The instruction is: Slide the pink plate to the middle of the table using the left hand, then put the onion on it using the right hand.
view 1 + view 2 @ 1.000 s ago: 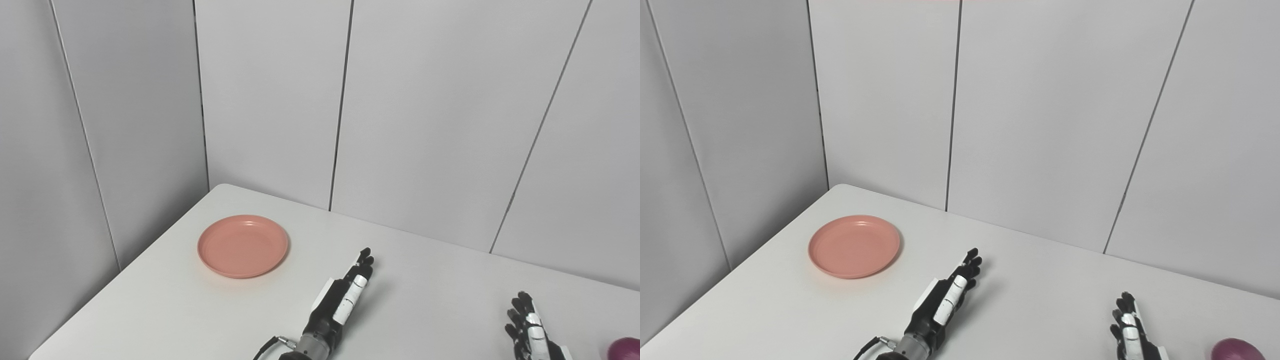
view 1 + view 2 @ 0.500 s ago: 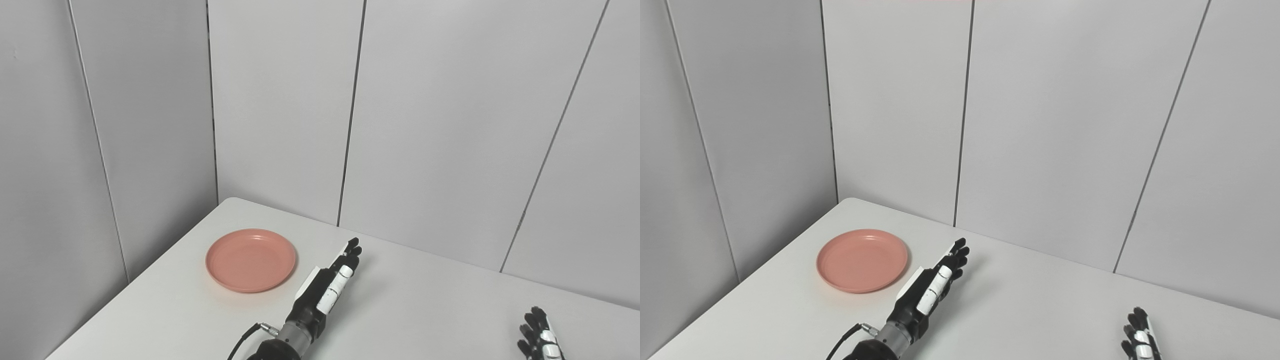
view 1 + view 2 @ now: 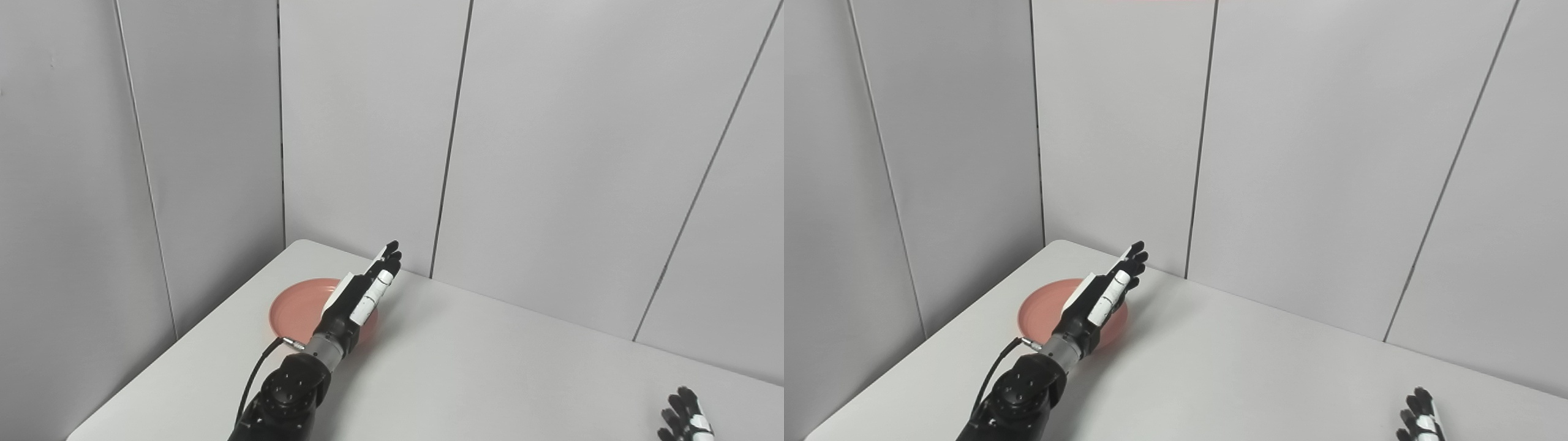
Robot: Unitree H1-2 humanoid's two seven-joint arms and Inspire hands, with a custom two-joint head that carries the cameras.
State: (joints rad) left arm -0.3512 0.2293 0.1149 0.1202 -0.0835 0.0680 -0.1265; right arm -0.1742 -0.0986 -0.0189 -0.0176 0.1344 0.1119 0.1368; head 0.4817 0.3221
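Plate point(image 3: 294, 306) lies under left robot hand point(image 3: 361, 294), whose fingers are outstretched, holding nothing.

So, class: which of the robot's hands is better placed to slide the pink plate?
Left. The left hand reaches over the pink plate with fingers extended, while the right hand sits far off at the table's near right.

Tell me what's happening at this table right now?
The robot's left hand, fingers straight and apart, reaches over the round pink plate near the far left corner of the white table; contact cannot be told. The plate sits well left of the middle. Only the fingertips of the right hand show at the bottom right, holding nothing. No onion is in view.
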